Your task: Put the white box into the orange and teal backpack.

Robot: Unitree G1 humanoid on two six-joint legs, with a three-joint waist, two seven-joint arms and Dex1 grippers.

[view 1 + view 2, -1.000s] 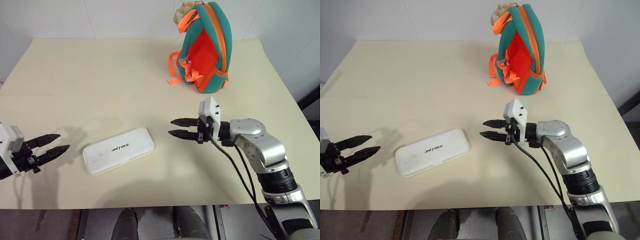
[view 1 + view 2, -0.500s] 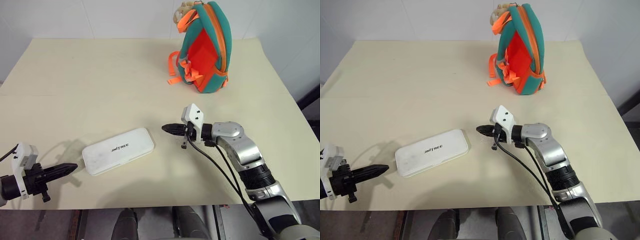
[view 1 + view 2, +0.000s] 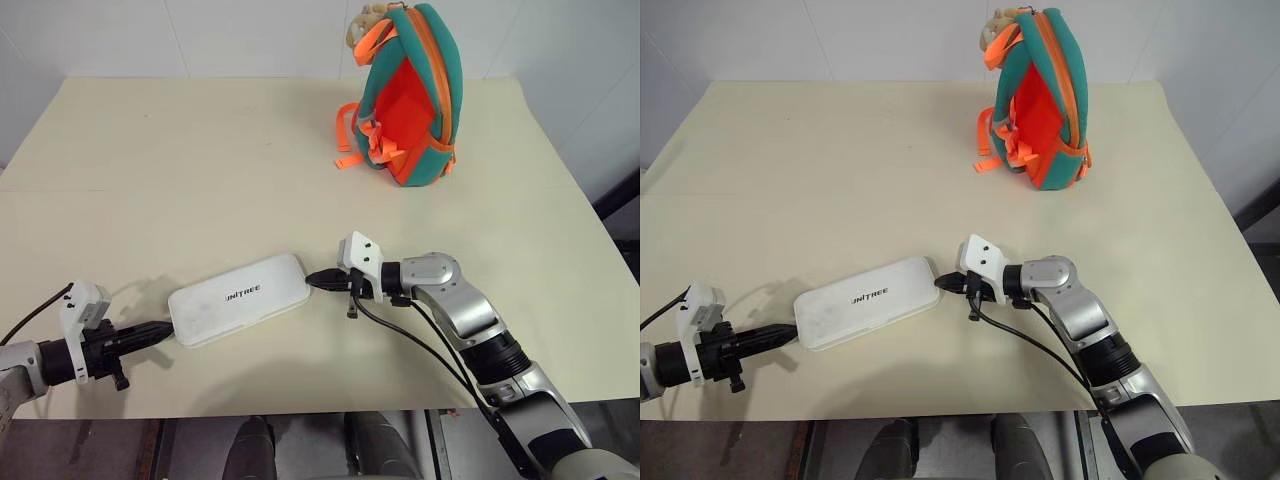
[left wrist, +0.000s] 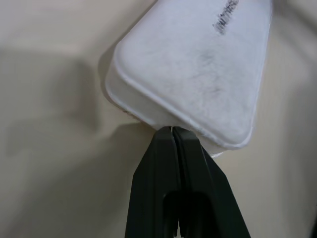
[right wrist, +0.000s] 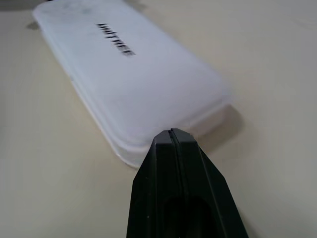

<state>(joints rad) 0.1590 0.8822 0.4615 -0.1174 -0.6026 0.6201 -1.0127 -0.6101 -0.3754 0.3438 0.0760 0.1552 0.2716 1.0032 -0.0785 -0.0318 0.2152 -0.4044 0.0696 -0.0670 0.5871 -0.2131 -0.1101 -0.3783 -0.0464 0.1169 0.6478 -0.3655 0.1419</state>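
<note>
Left tool [image 3: 160, 331] and right tool [image 3: 318, 278] both pinched shut, holding nothing — tips pressed against opposite short ends of the white box [image 3: 240, 298], flat on the near bench [image 3: 150, 180]. Orange and teal backpack [image 3: 412, 95] upright, far right. Likely rigid, light, slick — squeeze endwise. Wrist views confirm tip contact; head views give the layout.

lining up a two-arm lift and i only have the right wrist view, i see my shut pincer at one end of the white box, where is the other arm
Observer: The left pincer, shut too, has its tip at the opposite end of the white box.
Operator: is the box off the table yet
Observer: No, it lies flat on the table.
Operator: where's the bag
Observer: The orange and teal backpack stands upright at the table's far side, beyond the right pincer, well apart from the box.
</note>
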